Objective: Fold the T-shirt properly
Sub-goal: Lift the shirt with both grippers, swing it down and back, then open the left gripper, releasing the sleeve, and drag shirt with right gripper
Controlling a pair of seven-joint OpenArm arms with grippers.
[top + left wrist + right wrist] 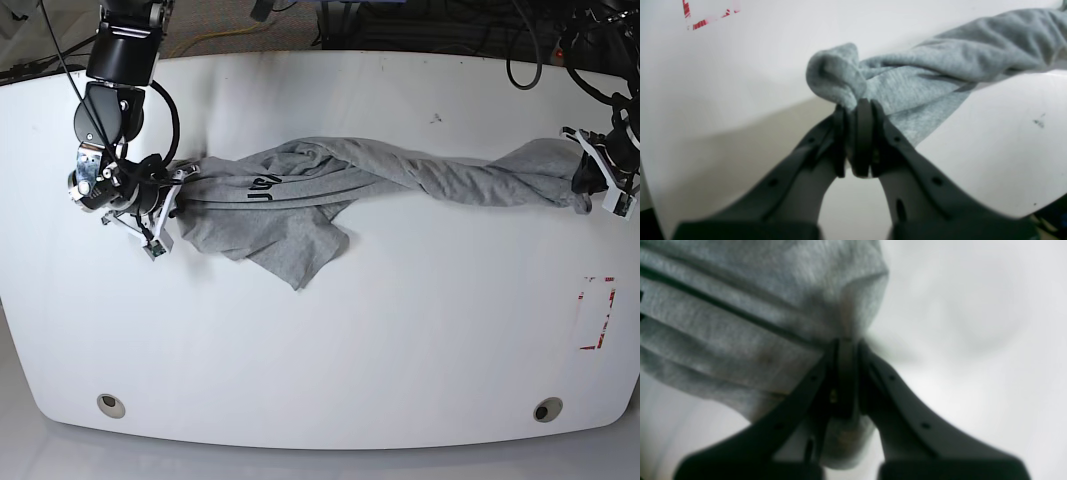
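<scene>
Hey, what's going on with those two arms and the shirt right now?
Left gripper shut on T-shirt. Right gripper shut on its other end. Shirt stretched and twisted across white table. Nothing in the way.

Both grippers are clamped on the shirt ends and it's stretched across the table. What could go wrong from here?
1. The T-shirt is twisted like a rope between the grippers, so folding now would likely lock the twist in.
2. The left gripper pinches only a small bunch of cloth, which may slip out if pulled harder.
3. A loose flap drags on the table and could crease under the shirt.
</scene>
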